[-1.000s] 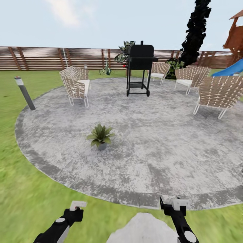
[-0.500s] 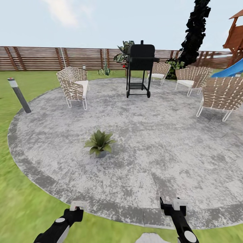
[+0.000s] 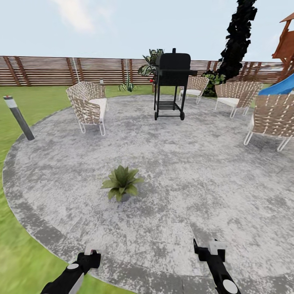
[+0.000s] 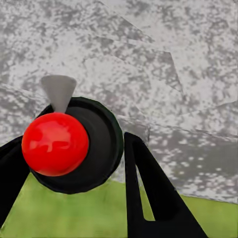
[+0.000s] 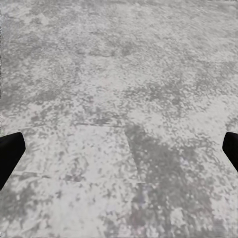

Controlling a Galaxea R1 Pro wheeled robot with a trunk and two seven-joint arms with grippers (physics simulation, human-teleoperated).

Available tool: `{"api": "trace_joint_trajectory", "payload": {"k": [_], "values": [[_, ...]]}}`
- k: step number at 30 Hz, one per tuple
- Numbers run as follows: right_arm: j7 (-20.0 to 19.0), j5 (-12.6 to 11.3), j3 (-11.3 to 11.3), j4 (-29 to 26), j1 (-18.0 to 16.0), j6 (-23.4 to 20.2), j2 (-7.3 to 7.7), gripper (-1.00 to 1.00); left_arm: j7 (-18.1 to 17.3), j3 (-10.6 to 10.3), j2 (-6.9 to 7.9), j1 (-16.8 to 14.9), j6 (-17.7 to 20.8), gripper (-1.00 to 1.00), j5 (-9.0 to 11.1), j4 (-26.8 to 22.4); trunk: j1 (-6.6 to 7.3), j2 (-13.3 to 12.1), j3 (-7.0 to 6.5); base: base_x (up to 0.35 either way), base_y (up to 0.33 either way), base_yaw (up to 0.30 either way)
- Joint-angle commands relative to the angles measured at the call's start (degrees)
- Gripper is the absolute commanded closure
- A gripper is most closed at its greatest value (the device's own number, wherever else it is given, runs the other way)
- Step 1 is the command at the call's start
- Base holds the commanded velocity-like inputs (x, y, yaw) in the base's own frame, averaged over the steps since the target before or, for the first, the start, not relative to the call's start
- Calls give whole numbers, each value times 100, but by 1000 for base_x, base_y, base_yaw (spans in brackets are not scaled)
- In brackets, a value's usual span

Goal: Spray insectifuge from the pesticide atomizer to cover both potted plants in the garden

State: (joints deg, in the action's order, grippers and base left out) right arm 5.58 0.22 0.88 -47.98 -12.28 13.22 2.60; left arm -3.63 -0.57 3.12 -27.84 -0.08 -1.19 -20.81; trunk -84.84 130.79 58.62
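grey mottled stone makes up the round patio, ringed by lawn and backed by a brown slatted fence; at the far left a short bollard lamp leans at the patio's edge, then a wicker chair faces inward; near the middle of the stone, well apart from the furniture, sits one potted plant, a low rosette of broad pointed green leaves that hides most of its small grey pot; behind it stands a black grill on wheels, then a dark tree, more wicker chairs and a blue slide at the right edge.

low in the head view the left gripper reaches over the rim of the patio; from its wrist camera the pesticide atomizer sits between the two black fingers, seen end-on as a round dark green-black body topped by a glossy red cap with a grey cone nozzle pointing out over the stone; the jaws look closed on the bottle, which i judge is carried nozzle-forward so it can be aimed at the leaves once within range.

the right gripper hangs over the stone further right; its jaws are spread wide and hold nothing, only the fingertips peeking in at the edges of its view, probably kept clear since the spraying falls to the left arm.
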Motion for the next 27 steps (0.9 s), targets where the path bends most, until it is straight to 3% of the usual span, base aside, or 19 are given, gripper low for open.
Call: {"api": "trace_joint_trajectory", "payload": {"k": [1,27], "values": [[26,4,9,5,-2,14,3,-100,-15,-5,2,-2,-1,100,-13,-2,-2,2,5,336,128,0],[15,-4,23,6,-2,5,-4,-100,-15,-5,4,-2,-1,100,-22,-11,-2,2,5,325,158,0]]}}
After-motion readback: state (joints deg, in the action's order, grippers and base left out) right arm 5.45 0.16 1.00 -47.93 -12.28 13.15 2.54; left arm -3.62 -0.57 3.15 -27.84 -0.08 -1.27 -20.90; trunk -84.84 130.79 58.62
